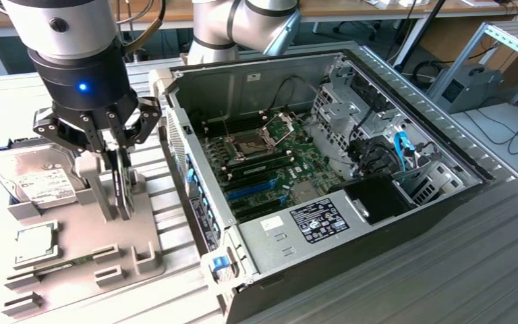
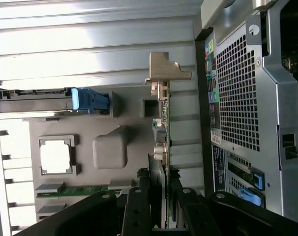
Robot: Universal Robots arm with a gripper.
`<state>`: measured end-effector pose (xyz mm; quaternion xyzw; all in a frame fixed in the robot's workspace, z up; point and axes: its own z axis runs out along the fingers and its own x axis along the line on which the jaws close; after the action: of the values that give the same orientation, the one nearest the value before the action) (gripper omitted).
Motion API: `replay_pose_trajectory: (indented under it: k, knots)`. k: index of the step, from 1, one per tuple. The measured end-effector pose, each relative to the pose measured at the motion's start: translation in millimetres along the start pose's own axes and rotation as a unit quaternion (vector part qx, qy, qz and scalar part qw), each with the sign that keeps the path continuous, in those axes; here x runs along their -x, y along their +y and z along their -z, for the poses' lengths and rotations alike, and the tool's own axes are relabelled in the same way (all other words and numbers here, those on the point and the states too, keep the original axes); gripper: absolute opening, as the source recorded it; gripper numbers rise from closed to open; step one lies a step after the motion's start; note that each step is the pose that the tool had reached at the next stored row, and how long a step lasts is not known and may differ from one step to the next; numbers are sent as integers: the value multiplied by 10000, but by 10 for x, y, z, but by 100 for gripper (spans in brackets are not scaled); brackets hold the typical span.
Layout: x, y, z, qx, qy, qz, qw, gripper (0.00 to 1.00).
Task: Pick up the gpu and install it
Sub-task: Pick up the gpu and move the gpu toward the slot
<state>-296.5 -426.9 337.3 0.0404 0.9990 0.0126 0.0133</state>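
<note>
**A:** Where does the gpu (image 1: 122,199) sit right now?

**B:** It stands on its long edge over the grey holder tray (image 1: 79,236), just beside the open computer case (image 1: 439,202). The gripper (image 1: 115,182) is clamped on it from above, one finger on each face. I can't tell whether the lower edge has cleared the tray.

**A:** So this is the pick. What makes it go well?

**B:** I'd say a straight vertical pull. The card is thin and stiff, and its cradle is narrow, so any tilt could wedge it. The wrist view shows it edge-on, with the fingers (image 2: 141,196) close on either side, which looks square to me.

**A:** Will it slip?

**B:** It might. The faces are uneven and the fingers are hard metal. The silvery end bracket (image 2: 164,69) adds weight at the end away from the grip, so I'd expect a slight droop there.

**A:** What else is on the tray?

**B:** A hard drive (image 1: 38,179) with a white label, a small square chip (image 1: 36,243) and a green memory stick (image 1: 61,264), each in a moulded matte pocket. The worktop (image 1: 511,270) is ribbed metal. The case is bare sheet steel with a perforated rear panel (image 2: 232,93).
</note>
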Motion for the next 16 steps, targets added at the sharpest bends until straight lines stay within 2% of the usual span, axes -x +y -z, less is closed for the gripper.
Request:
replay_pose_trajectory:
  k: [4,6,11,13,14,16]
  knots:
    - [1,0,25,4,-1,0,10000,26]
    - [1,1,28,-26,-2,1,10000,26]
    - [1,0,32,-203,-16,6,9998,26]
    - [1,1,37,-305,-25,9,9995,26]
    - [1,1,43,-337,-27,10,9994,26]
    - [2,1,59,-369,-29,11,9993,26]
